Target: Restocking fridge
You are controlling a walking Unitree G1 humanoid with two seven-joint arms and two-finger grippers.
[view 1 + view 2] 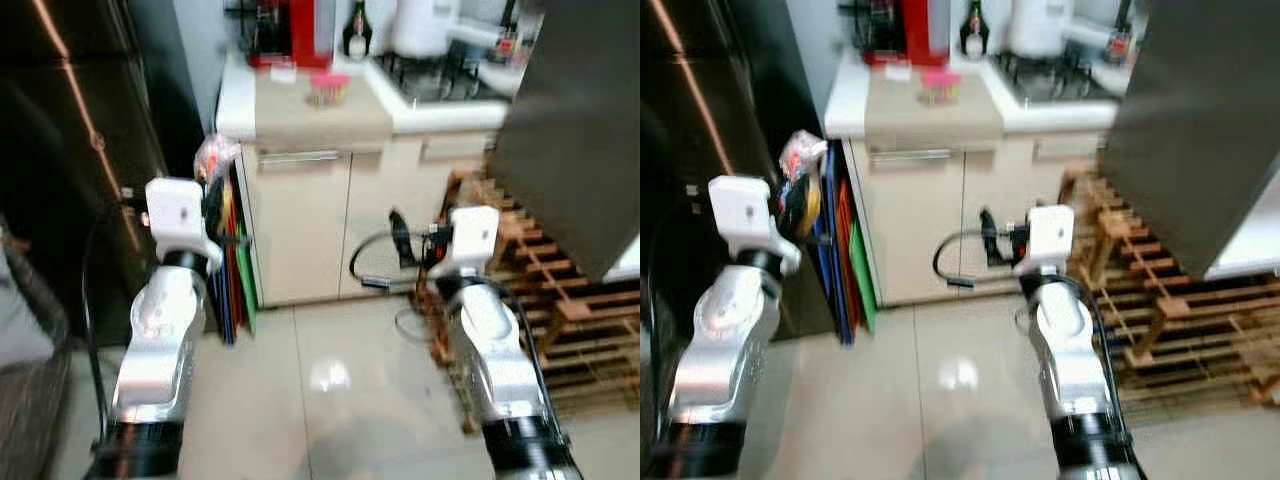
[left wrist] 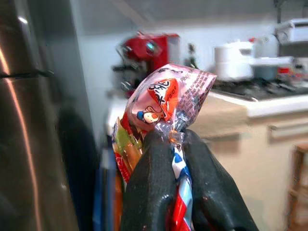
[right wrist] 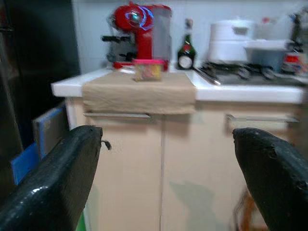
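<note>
My left gripper is shut on a pink and red snack packet, held up at chest height beside the dark fridge on my left. The same snack packet pokes out above the left wrist in the eye view. My right gripper is open and holds nothing; it is raised toward the beige cabinet. The fridge door stands open at the right, a dark slab over the pallets.
Coloured boards lean between fridge and cabinet. On the counter stand a red coffee machine, a small pink-lidded box, a bottle and a hob with a white pot. Wooden pallets lie at right. Tiled floor lies ahead.
</note>
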